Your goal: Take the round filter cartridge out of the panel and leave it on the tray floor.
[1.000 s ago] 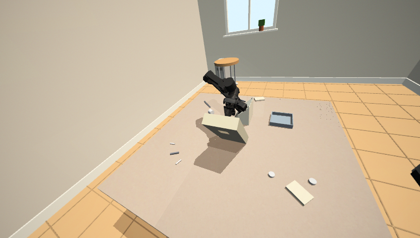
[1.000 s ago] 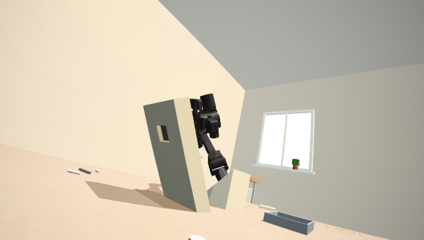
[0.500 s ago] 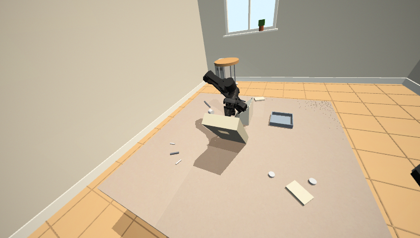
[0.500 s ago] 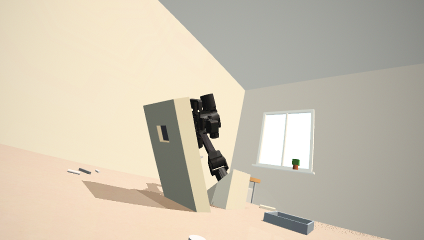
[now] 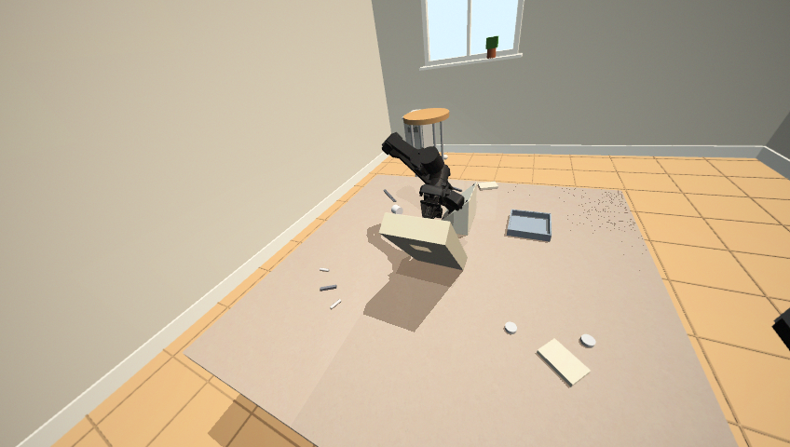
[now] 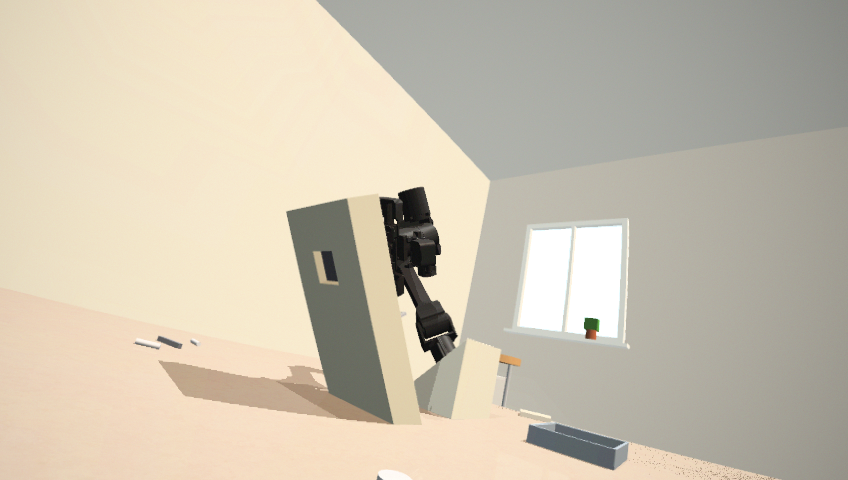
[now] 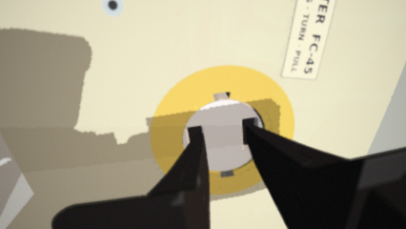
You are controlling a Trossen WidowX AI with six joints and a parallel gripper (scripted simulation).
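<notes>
The pale round cartridge (image 7: 224,157) sits in the yellow ring (image 7: 229,78) on the cream service panel (image 5: 424,228) (image 6: 351,327) (image 7: 157,48). Notches show at the ring's top and bottom inner edge. My gripper (image 7: 225,136) is partly open, its two black fingertips over the left and right sides of the cartridge face, where they cover most of the slots. How deep the tips reach is hard to tell. The top and exterior views hide the fingertips and the cartridge behind the panel. The blue-grey tray (image 5: 529,237) (image 6: 571,447) stands empty on the mat, to the right of the panel.
A cream wedge-shaped support (image 5: 464,218) (image 6: 470,380) stands beside the panel. A cream block (image 5: 563,361), two white discs (image 5: 510,327) (image 5: 587,340) and several small rods lie on the mat (image 5: 470,387). A label (image 7: 309,43) and a screw (image 7: 112,5) are on the panel face.
</notes>
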